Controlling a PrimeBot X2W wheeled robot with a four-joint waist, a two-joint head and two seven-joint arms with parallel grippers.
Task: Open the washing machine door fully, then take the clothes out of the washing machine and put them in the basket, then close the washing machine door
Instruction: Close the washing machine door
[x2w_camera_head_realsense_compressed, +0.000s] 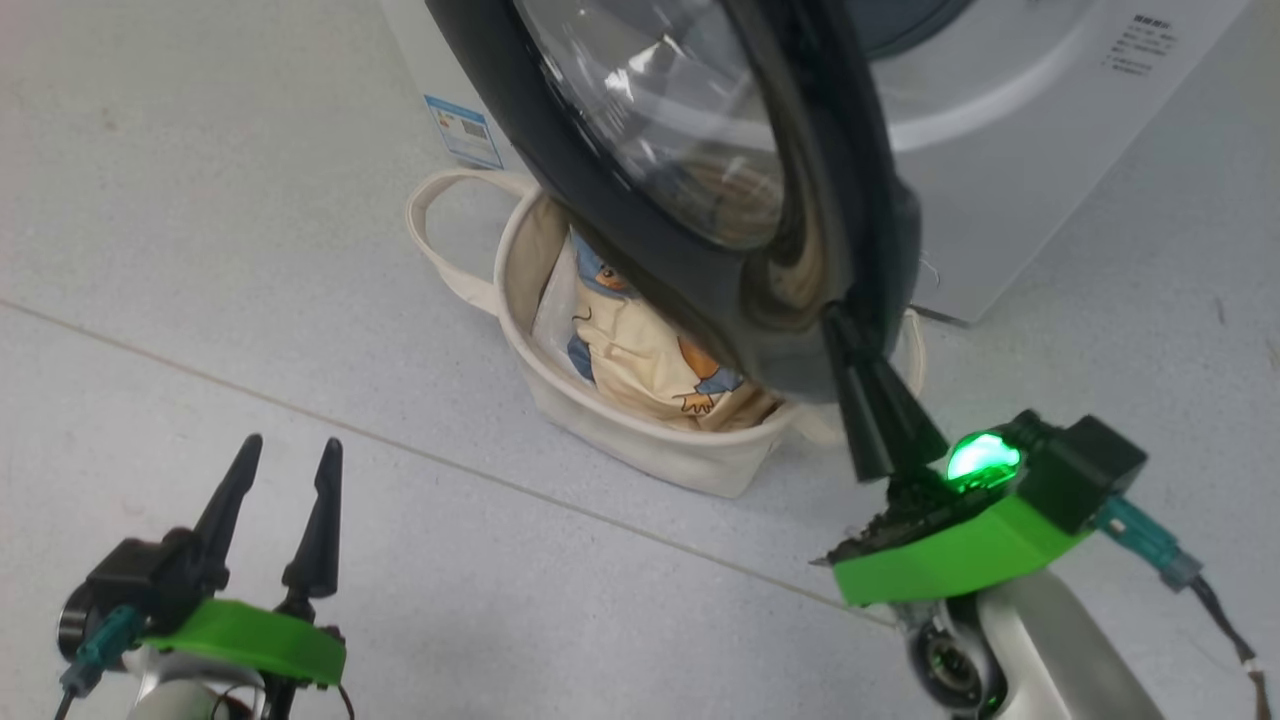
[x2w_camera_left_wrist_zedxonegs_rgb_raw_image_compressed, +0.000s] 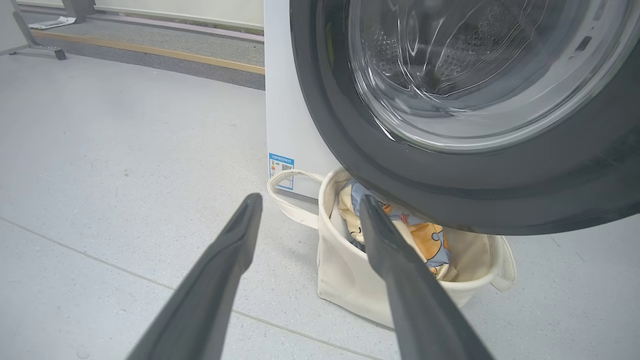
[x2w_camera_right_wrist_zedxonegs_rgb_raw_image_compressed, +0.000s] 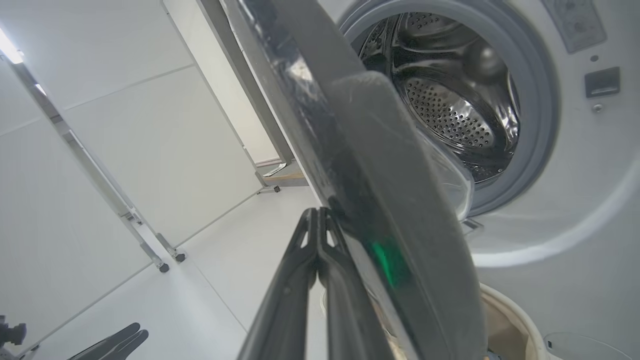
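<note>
On my right gripper the fingers were pressed together, tips at the lower rim of the washing machine door, which hung part-open above the basket holding the clothes. Rigid, glossy, likely slippery: I'd push its rim. My left gripper stood spread over open floor.

My left gripper rests low at my left side, its two dark fingers spread wide apart and pointing forward, with nothing between them. My right gripper is stretched further forward, its two fingers pressed together at the tips and holding nothing. A green light glows on my right wrist, above the pale forearm.
</note>
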